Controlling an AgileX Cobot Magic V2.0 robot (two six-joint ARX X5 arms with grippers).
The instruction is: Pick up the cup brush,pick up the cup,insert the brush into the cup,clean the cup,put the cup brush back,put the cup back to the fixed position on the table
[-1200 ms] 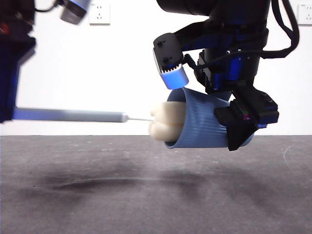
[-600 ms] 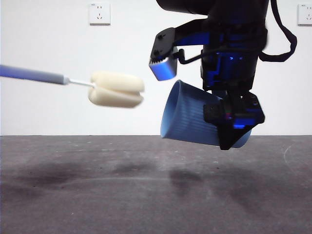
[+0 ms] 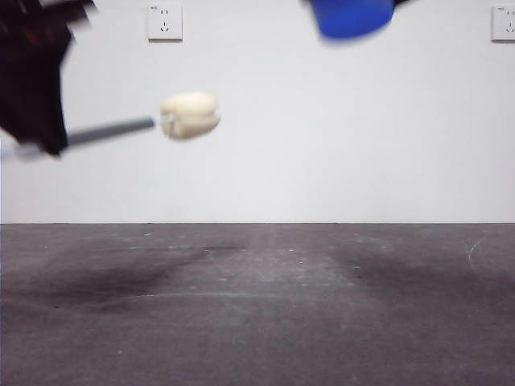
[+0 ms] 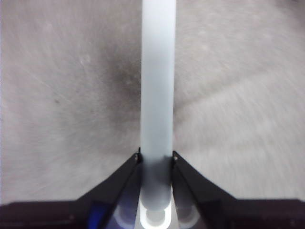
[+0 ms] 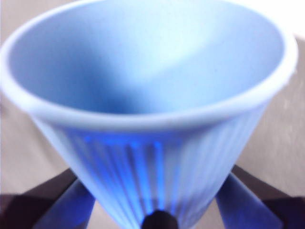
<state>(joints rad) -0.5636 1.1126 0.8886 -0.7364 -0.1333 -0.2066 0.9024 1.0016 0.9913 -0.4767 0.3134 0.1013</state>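
Our left gripper [image 4: 156, 160] clamps the brush [image 3: 189, 115] by its stiff handle, soft sponge aloft; our right gripper [image 5: 155, 210] grasps the light, ribbed cup [image 5: 147, 114] near its base, high above the desk [image 3: 257, 305].

Cup [image 3: 352, 18] blurred, cut by top edge; cup brush [image 3: 189, 115] blurred.

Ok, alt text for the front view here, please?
A cup brush hangs in mid-air at upper left, its grey handle held by the dark left gripper. The blue cup pokes in at the top edge, above the table.
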